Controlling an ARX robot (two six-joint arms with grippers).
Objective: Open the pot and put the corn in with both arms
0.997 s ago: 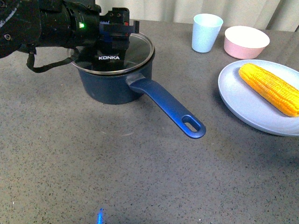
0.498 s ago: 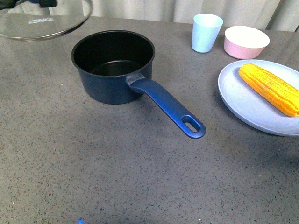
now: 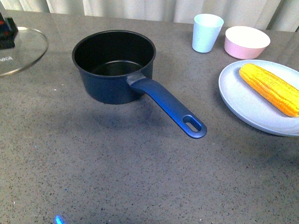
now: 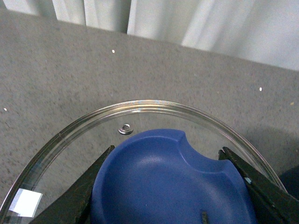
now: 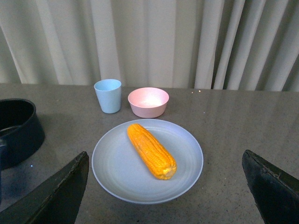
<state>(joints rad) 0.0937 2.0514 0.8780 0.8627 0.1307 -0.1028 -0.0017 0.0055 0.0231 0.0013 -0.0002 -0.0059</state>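
Observation:
The dark blue pot stands uncovered on the grey table, its black inside bare and its long handle pointing front right. Its glass lid is far to the left of it, low over the table. My left gripper is shut on the lid's blue knob, with a black finger pressed on each side. The yellow corn lies on a light blue plate at the right. My right gripper hangs open in front of the corn, clear of it. The pot's edge shows beside the plate.
A light blue cup and a pink bowl stand behind the plate, near the table's far edge. Pale curtains hang behind the table. Bare grey tabletop lies in front of the pot.
A second ago the lid sat on the pot with my left gripper on it. It was lifted up and leftward, and now it sits lower at the far left. The pot is open.

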